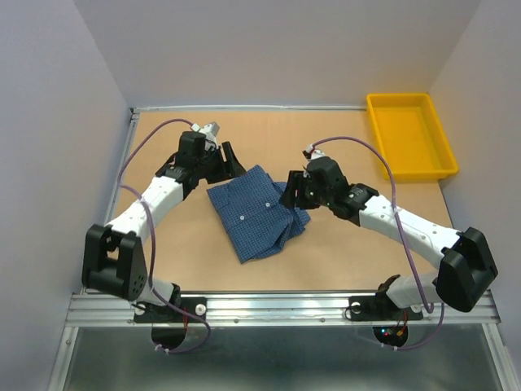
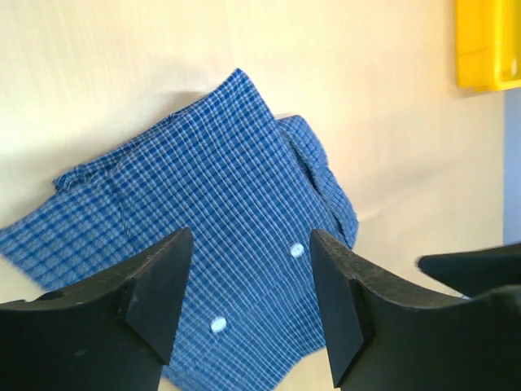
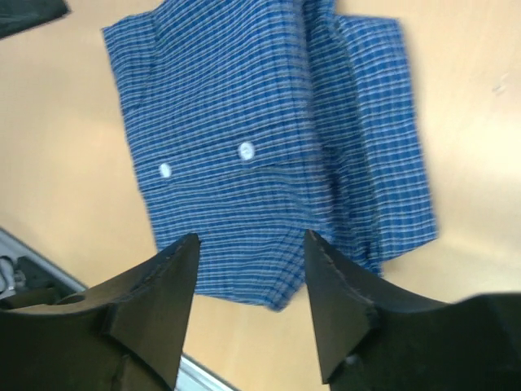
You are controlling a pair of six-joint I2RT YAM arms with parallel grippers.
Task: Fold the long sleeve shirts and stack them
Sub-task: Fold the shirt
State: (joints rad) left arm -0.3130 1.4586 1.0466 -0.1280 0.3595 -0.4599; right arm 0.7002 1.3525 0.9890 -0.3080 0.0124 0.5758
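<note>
My left jaws and right jaws hang released, empty, at opposite sides of the folded shirt [image 1: 256, 210] on the table [image 1: 342, 252].

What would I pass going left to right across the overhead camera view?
left gripper → blue checked shirt → right gripper, over the shirt's right edge → yellow tray

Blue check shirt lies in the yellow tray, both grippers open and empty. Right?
No. The shirt lies on the table between the arms, apart from the yellow tray, as the top view shows. The left gripper and right gripper are open and empty.
</note>
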